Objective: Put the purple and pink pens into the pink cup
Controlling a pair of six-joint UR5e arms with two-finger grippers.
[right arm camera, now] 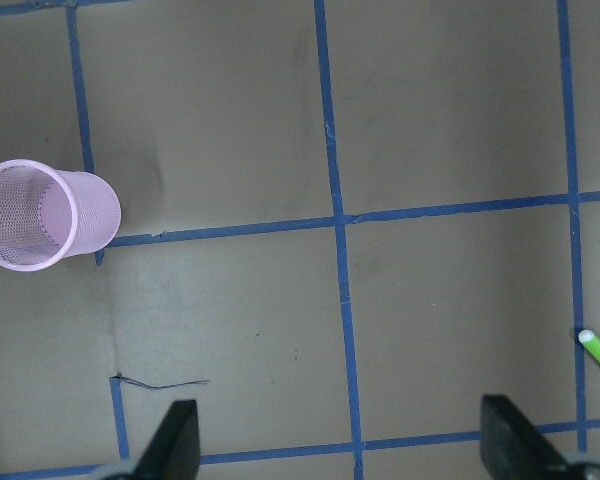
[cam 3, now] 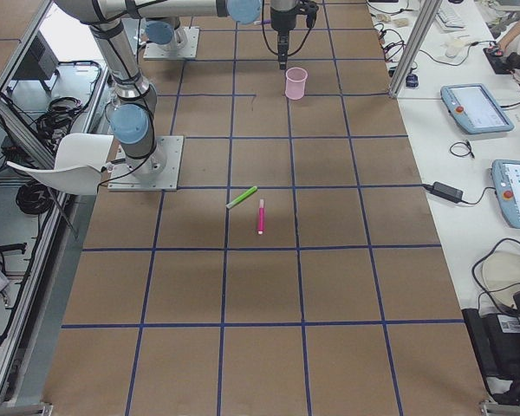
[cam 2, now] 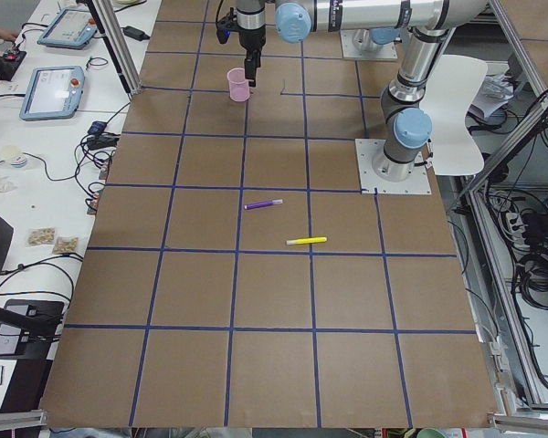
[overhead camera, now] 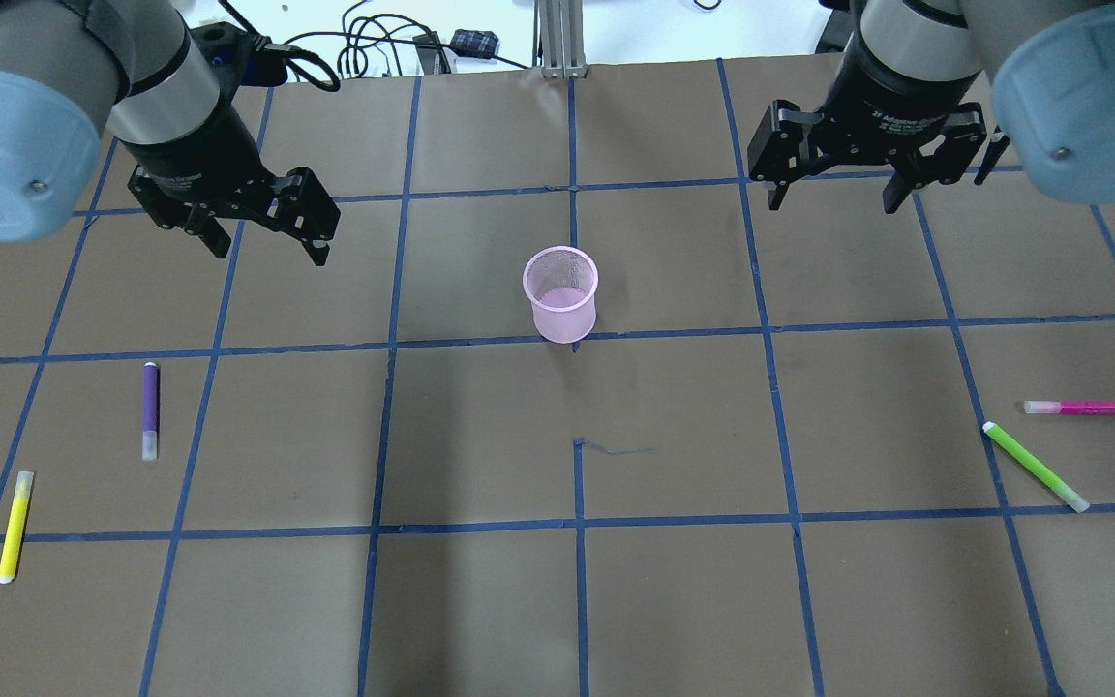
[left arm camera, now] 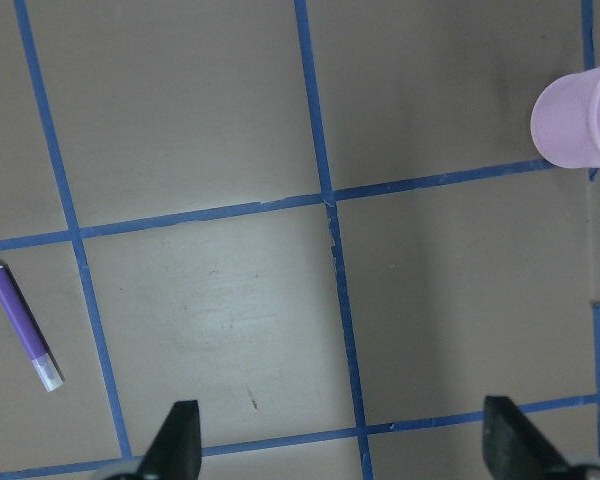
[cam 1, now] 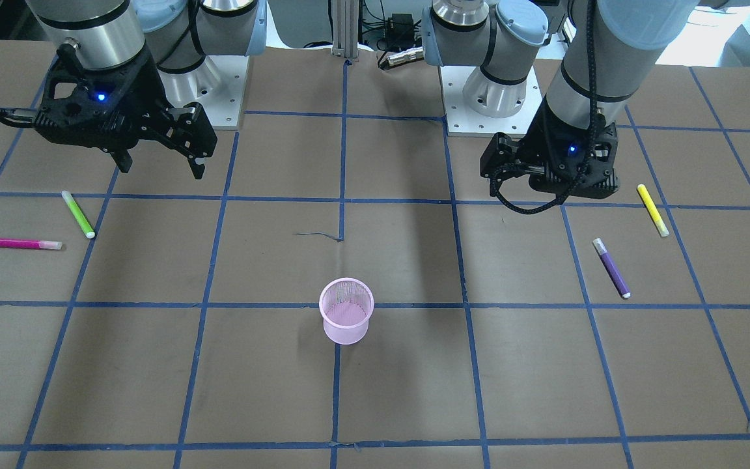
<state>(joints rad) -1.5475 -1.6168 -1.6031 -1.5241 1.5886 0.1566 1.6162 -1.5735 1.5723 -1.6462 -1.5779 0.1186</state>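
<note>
The pink mesh cup (overhead camera: 560, 293) stands upright at the table's middle; it also shows in the front view (cam 1: 347, 311). The purple pen (overhead camera: 150, 409) lies flat on my left side, also in the left wrist view (left arm camera: 20, 325). The pink pen (overhead camera: 1084, 408) lies flat on my right side, also in the front view (cam 1: 25, 243). My left gripper (overhead camera: 270, 242) is open and empty, above the table, left of the cup and beyond the purple pen. My right gripper (overhead camera: 833, 198) is open and empty, right of the cup and beyond the pink pen.
A yellow pen (overhead camera: 15, 526) lies near the purple one at the left edge. A green pen (overhead camera: 1036, 467) lies just beside the pink pen. The brown table (overhead camera: 480, 581) carries a blue tape grid. Cables lie beyond the far edge.
</note>
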